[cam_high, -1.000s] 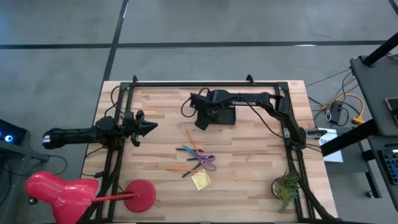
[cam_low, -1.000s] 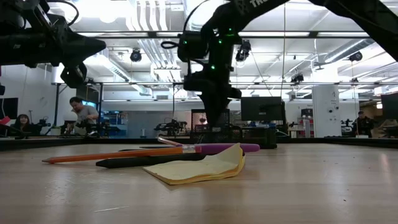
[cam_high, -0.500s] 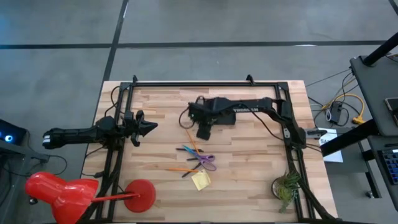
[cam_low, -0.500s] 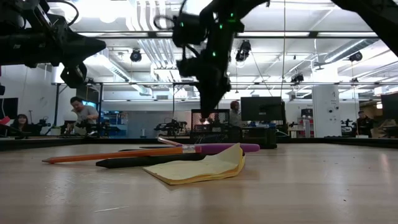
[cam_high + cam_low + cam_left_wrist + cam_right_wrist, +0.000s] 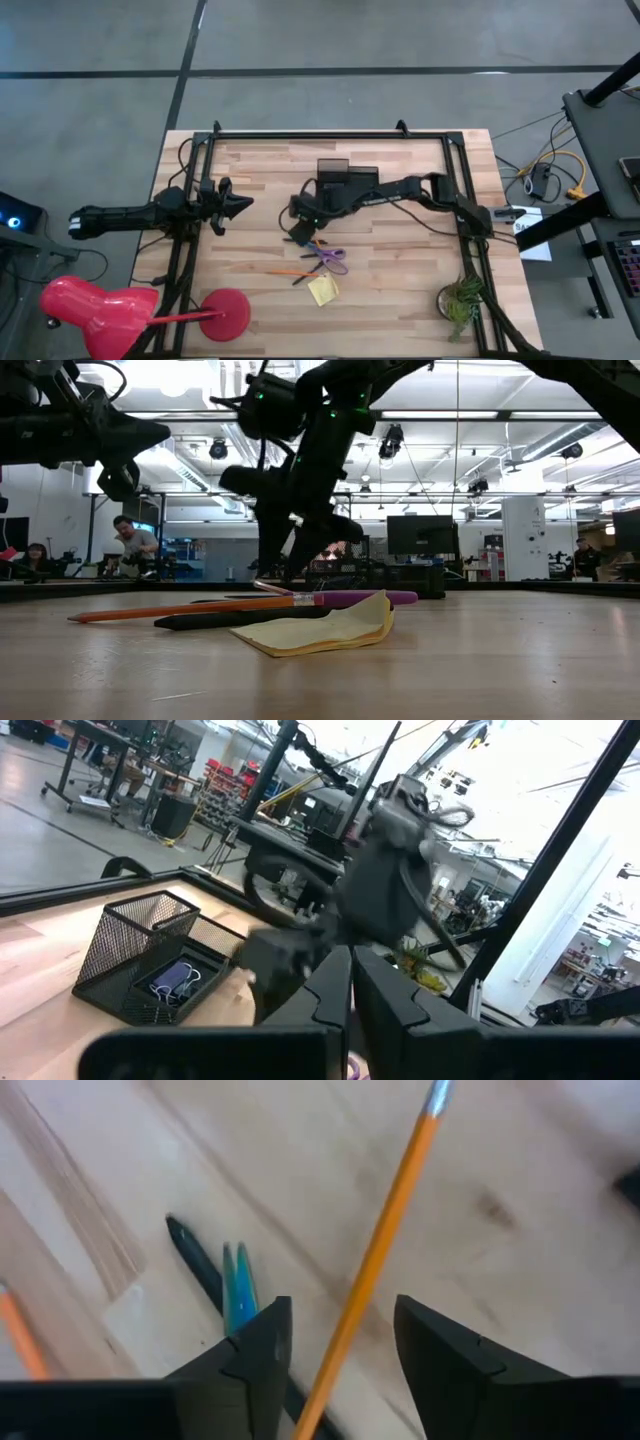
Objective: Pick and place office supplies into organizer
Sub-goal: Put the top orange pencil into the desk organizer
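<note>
hovering low over the scattered supplies, the right gripper point(image 5: 297, 228) sits just in front of the organizer point(image 5: 345, 177), and its wrist view shows the two dark fingers point(image 5: 250, 1355) standing apart with an orange pencil point(image 5: 375, 1265) running straight up through the gap between them, touching neither pad as far as can be seen. beside that pencil on the wood lie the blue blades of the scissors and a black pen point(image 5: 196, 1252), both off to one side of the open jaws. from above, the purple-handled scissors point(image 5: 333, 260) lie near the middle of the wooden table point(image 5: 400, 280), with the yellow sticky-note pad point(image 5: 322, 290) nearer the front edge. the low view has that pad point(image 5: 320, 630) curling up in the foreground, a long orange pencil and a dark pen stretched out behind it.

the left gripper point(image 5: 240, 203) waits well apart at the left side of the table, raised off the wood, its fingers point(image 5: 390, 1000) pressed together. its wrist view looks across at the mesh organizer point(image 5: 150, 955), where small clips point(image 5: 172, 982) lie in one compartment.

a small green plant point(image 5: 462, 300) stands at the front right corner. behind the table is an open workshop with bright ceiling lights, monitors and a few people at desks point(image 5: 130, 545).
</note>
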Controlling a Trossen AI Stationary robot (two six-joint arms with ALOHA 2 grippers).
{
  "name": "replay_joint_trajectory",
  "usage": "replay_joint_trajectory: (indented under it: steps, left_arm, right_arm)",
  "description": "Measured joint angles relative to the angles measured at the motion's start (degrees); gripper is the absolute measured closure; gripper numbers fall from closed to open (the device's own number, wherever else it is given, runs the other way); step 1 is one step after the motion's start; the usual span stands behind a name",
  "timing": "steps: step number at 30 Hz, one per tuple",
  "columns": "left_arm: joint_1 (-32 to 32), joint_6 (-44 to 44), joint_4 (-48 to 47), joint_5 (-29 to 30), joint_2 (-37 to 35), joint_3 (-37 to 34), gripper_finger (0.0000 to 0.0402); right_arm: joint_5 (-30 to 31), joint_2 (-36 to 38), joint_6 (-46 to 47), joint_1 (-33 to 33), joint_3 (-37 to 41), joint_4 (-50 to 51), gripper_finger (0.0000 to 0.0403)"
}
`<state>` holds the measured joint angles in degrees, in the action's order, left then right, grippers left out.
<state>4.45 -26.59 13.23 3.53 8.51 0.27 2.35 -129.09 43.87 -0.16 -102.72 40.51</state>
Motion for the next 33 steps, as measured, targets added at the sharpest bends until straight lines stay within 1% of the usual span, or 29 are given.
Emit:
replay_joint_trajectory:
  steps: [7,11,15,16,20,23,27,28,30,33]
  left_arm:
    - [-0.01,0.0,0.01,0.0,-0.02,0.0,0.0402]
    - [0.0,0.0,0.02,0.0,-0.03,0.0,0.0402]
    - [0.0,0.0,-0.03,0.02,0.06,0.0,0.0402]
    - [-0.02,0.0,-0.15,0.0,0.0,0.0,0.0402]
    - [-0.02,0.0,-0.01,0.0,-0.07,0.0,0.0402]
    - [-0.02,0.0,0.0,0.0,-0.02,0.0,0.0402]
    - [-0.02,0.0,0.0,0.0,0.04,0.0,0.0402]
    - [-0.02,0.0,0.0,0.01,0.03,0.0,0.0402]
    - [-0.02,-0.02,-0.02,0.0,-0.05,0.0,0.0402]
    - [-0.02,-0.02,0.06,0.0,-0.07,0.0,0.0402]
  right_arm:
    - [8.62,-0.62,1.61,2.66,0.0,0.43,0.0237]
    - [9.84,-1.37,2.81,2.64,0.27,0.23,0.0249]
    - [8.87,-3.4,2.69,2.7,0.37,-0.22,0.0263]
    - [7.86,-3.44,2.53,2.64,0.19,-0.63,0.0266]
    - [8.67,-3.83,2.22,2.68,0.04,-1.01,0.0277]
    - [10.14,-3.81,2.19,2.68,0.07,-0.12,0.0302]
    - [10.64,-3.77,-0.57,2.55,-0.04,1.09,0.0373]
    - [10.96,-3.59,-0.84,2.53,-0.07,1.18,0.0381]
    - [12.61,-3.09,-0.78,2.54,-0.54,1.21,0.0383]
    - [20.07,-0.55,-0.49,2.66,-1.89,1.26,0.0385]
